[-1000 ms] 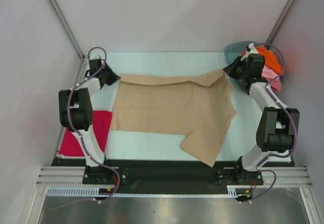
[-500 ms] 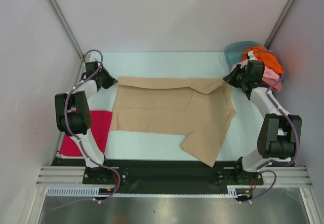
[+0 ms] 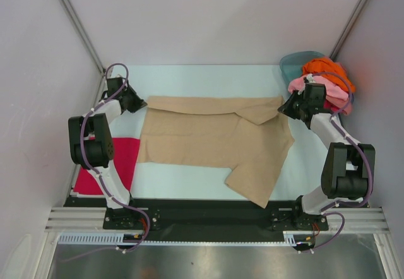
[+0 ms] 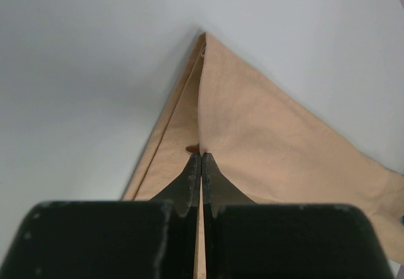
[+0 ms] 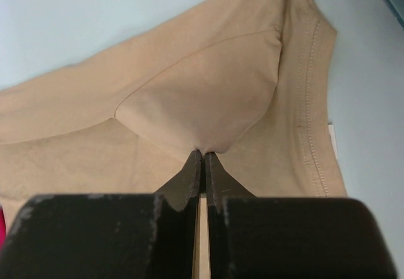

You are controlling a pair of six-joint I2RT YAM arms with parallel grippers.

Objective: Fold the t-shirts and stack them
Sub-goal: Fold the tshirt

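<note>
The tan shirt lies spread across the middle of the table, and each arm grips one end of its far edge. That is the sensible way to carry a long hem over evenly, so that the fold comes out straight, not skewed. The left gripper has its jaws pressed together on the far-left corner; its wrist view shows two layers of cloth meeting at the tips. The right gripper likewise pinches a peak of cloth at the far-right end, beside a stitched hem (a sleeve or the collar, probably, though the close view does not settle it). A strip along the far side already lies doubled toward the near side, so I judge this to be the first lengthwise fold, with most of the work left. A red shirt lies flat at the near left, partly hidden behind the left arm, so its full shape is not visible. In the basin at the far right sit an orange shirt and a pink shirt, bunched together; how many garments are piled there cannot be counted. A small reddish speck at the left jaw tips is too blurred to identify.
</note>
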